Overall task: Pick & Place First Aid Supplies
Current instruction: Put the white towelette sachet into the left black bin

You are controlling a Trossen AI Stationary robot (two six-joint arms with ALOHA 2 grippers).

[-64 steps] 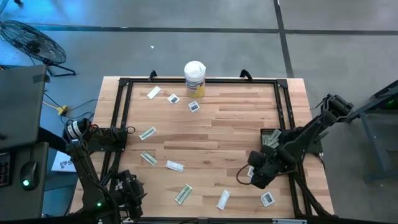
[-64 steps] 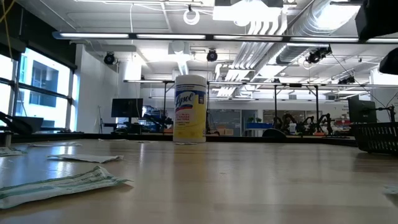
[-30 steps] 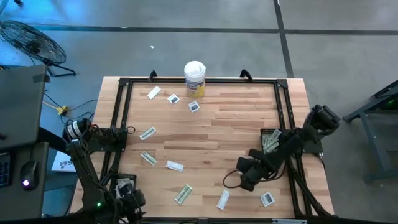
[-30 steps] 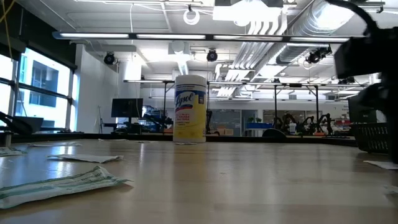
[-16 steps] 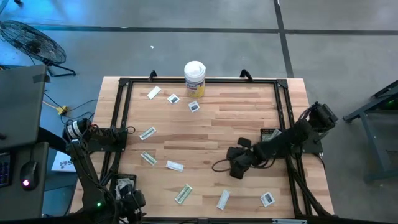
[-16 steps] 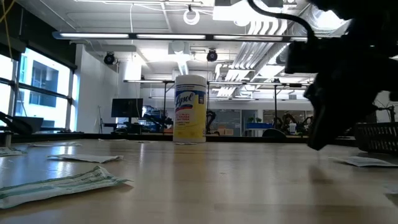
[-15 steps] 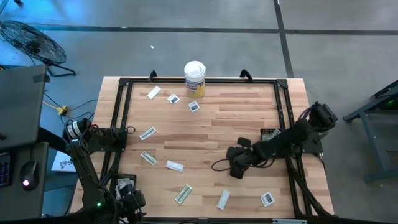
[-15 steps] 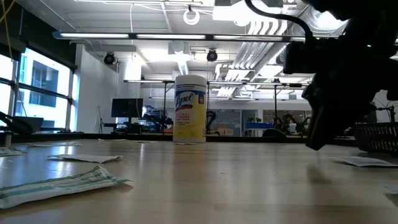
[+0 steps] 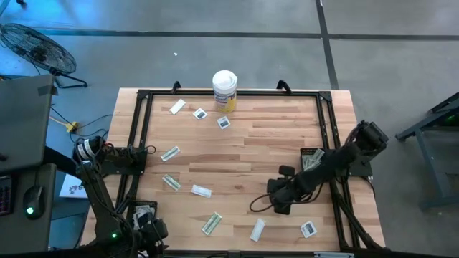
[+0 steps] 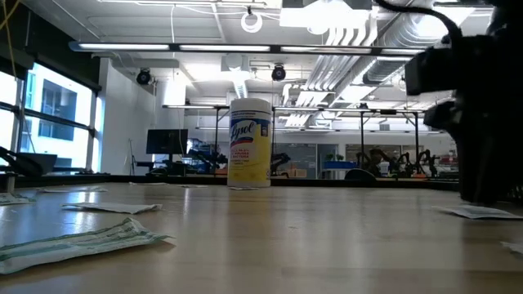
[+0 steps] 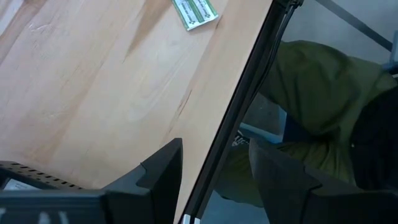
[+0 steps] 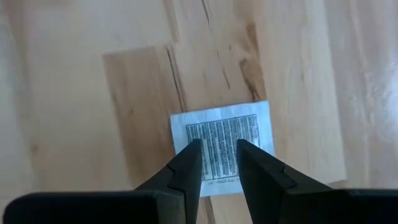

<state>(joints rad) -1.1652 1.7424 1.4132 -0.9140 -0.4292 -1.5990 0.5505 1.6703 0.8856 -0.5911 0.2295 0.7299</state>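
- The square white paper sachet (image 12: 221, 122) with dark print lay flat on the wooden table, well away from the tall white yellow-labelled canister (image 9: 224, 89).
- The right gripper (image 9: 280, 203) had swung left, then back over the sachet, fingers slightly parted and pinching nothing, so we judged a pick imminent.
- The left gripper (image 11: 214, 155), fingers spread, waited far from the canister.

On the worktop (image 9: 272, 136): three square white sachets (image 9: 200, 113), seven narrow oblong wrappers (image 9: 201, 191), one canister (image 9: 224, 90), and two baskets by the left and right edges.
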